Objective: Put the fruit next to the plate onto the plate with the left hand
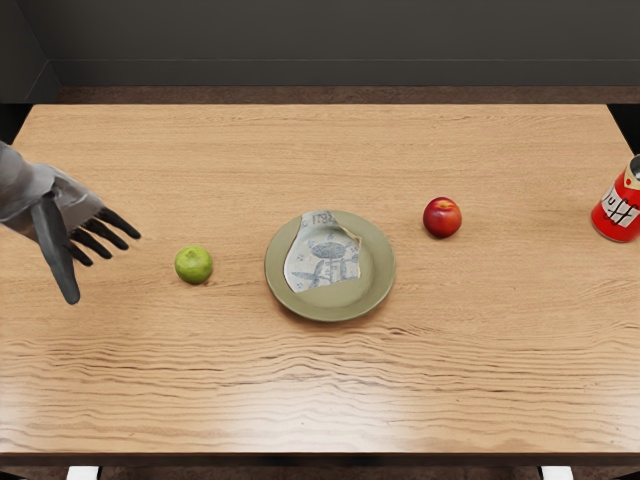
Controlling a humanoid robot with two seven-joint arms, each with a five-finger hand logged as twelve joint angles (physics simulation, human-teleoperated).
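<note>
Honestly, left hand (72, 222) has its fingers (118, 222) spread and empty, well left of the green fruit (194, 264) (lime, I think) resting on the surface (300, 390) just beside the plate (380, 285), so reach over it and close gently, or it rolls.

The grey-sleeved left arm is reaching in from the left edge, its black five-fingered left hand (78, 238) hanging open, fingers spread, holding nothing.

- 2 pieces of fruit total: 1 green fruit (194, 264) and 1 red apple (442, 217)
- 1 plate (378, 268)
- 1 red can (620, 205)
- 1 desk (300, 380) under all of it
- just 1 hand showing, the left hand (75, 230)
</note>
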